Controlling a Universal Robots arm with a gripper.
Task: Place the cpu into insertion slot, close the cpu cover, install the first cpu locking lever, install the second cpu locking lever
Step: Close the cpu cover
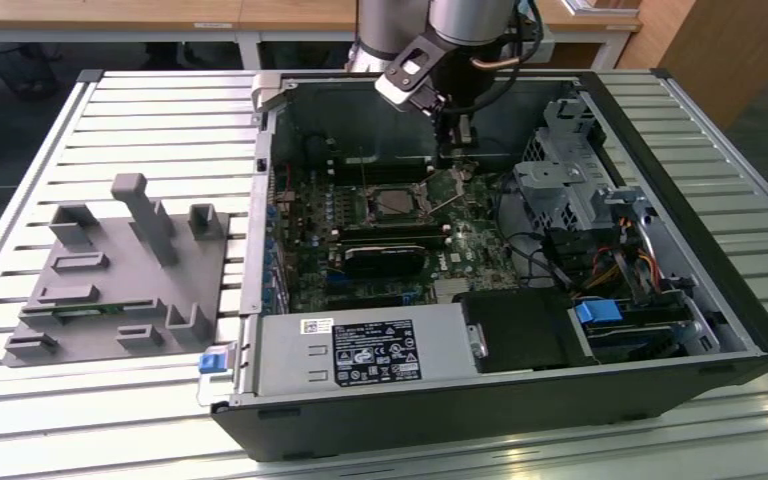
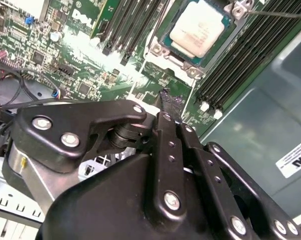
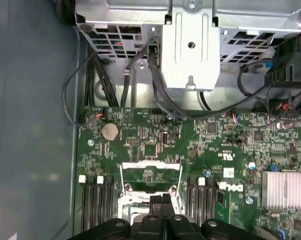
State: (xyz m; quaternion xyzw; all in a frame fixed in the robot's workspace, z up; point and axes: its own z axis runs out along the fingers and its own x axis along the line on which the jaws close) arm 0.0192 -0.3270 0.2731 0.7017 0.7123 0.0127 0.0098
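Exterior view: a grey fixture (image 1: 117,270) sits on the slatted table (image 1: 157,120) at frame left. The open computer case (image 1: 491,400) fills the centre, with the insertion slot (image 1: 369,205) mid-frame and the gripper (image 1: 462,165) lowered just right of and above it. Second wrist view: the cpu (image 2: 198,27) lies seated in the slot at upper right, top uncovered. First wrist view: the cpu cover (image 3: 150,166) sits at lower centre just beyond the gripper, whose fingertips (image 3: 158,201) are pressed together on nothing visible.
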